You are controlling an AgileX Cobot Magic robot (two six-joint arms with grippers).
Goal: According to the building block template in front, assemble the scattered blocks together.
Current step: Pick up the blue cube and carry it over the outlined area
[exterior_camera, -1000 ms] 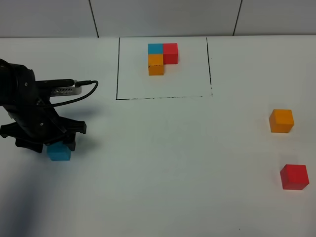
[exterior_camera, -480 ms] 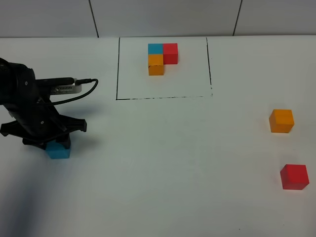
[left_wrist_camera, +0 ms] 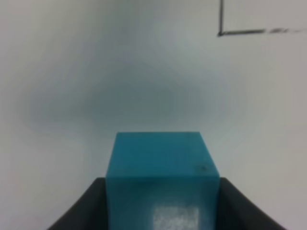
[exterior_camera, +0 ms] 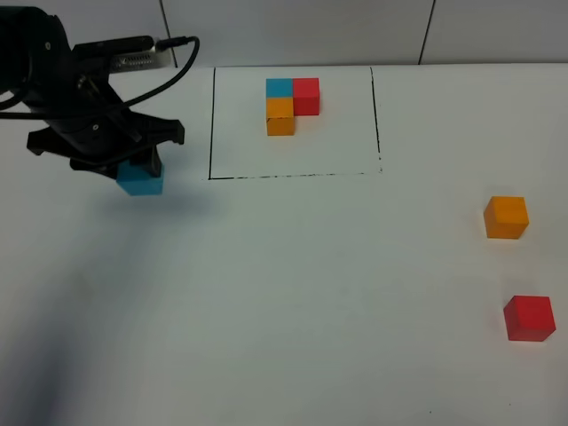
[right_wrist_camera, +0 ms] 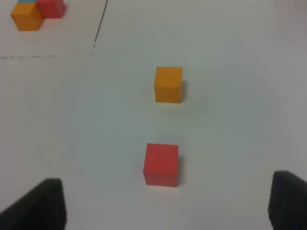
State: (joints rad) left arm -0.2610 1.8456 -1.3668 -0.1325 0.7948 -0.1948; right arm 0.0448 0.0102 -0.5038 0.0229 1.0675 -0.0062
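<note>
Left gripper (exterior_camera: 135, 161): fingertips hidden under its own body in the high view.
Teal-blue cube (exterior_camera: 144, 182): top covered by that gripper; base cropped in the left wrist view.
Right gripper (right_wrist_camera: 168, 199): only two dark finger ends show, cropped at the edge.
Template (right_wrist_camera: 29, 14): cropped; blue cube a sliver.
Black frame (left_wrist_camera: 240, 32): one blurred corner.
</note>
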